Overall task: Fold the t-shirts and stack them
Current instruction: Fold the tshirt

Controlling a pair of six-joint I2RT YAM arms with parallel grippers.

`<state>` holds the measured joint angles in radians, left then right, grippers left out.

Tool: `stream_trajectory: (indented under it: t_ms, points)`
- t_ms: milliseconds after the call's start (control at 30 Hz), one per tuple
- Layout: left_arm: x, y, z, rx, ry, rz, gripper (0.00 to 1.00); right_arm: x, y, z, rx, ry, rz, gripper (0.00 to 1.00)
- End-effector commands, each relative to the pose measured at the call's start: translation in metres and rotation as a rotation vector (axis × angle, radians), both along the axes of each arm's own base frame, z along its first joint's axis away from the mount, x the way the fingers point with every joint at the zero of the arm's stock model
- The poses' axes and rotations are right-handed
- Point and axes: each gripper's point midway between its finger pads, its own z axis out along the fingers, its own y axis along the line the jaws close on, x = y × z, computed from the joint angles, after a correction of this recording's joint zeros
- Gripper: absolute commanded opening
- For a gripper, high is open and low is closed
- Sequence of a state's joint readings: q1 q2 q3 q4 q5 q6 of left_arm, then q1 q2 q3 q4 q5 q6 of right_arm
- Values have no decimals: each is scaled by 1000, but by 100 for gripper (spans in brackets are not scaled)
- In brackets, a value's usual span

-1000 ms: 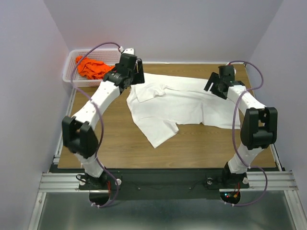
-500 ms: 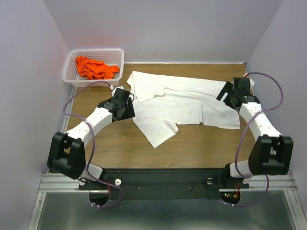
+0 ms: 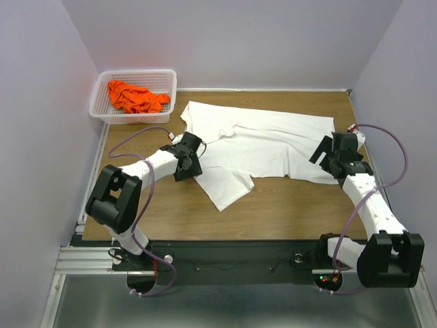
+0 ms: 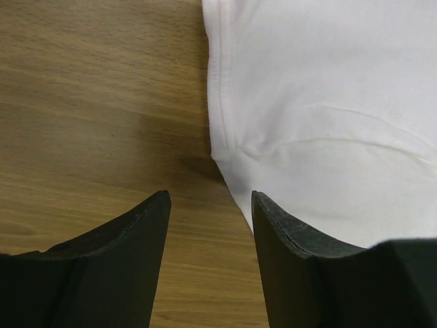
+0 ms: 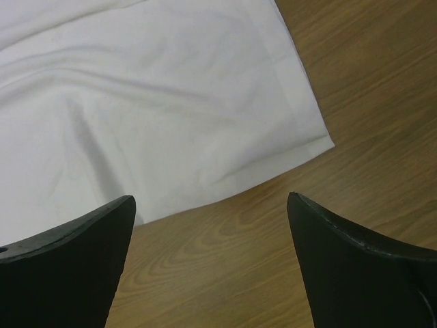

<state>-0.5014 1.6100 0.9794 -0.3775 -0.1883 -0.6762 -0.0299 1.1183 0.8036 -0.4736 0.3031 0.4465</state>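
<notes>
The white shirt (image 3: 259, 147) lies spread across the bench (image 3: 287, 201); the orange shirt (image 3: 135, 97) sits in the basket (image 3: 99, 102) at 10 o'clock. The left claw (image 4: 210, 201), part open and empty, straddles the white shirt's 9 o'clock edge. The right claw (image 5: 210, 201), wide and empty, hangs short of the 3 o'clock hem corner. Closing here, either may pinch bare wood or a single ply, skewing the fold.

Left tool (image 4: 210, 196) lowered to white t-shirt (image 3: 273, 147) edge, right tool (image 5: 210, 198) pulled back
</notes>
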Motion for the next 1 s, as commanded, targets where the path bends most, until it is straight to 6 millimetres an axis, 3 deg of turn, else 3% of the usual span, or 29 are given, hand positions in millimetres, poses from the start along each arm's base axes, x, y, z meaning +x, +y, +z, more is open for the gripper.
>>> stream_trajectory:
  t_ms: [0, 167, 367, 767, 967]
  points:
    - [22, -4, 9, 1, -58, 44, 60, 1, 1, 16, -9, -56, -1, 98]
    - [34, -7, 2, 29, -48, 32, 56, -3, -6, 16, -47, -36, -16, 97]
    - [45, -10, 7, 41, -68, 21, 56, -3, -8, 10, -61, -8, -18, 96]
    - [25, 3, -23, 108, 23, -3, 53, -2, -24, 3, -127, 65, -67, 93]
    - [22, 0, -34, 111, 58, -35, 40, -7, -37, -10, -118, 134, -120, 90]
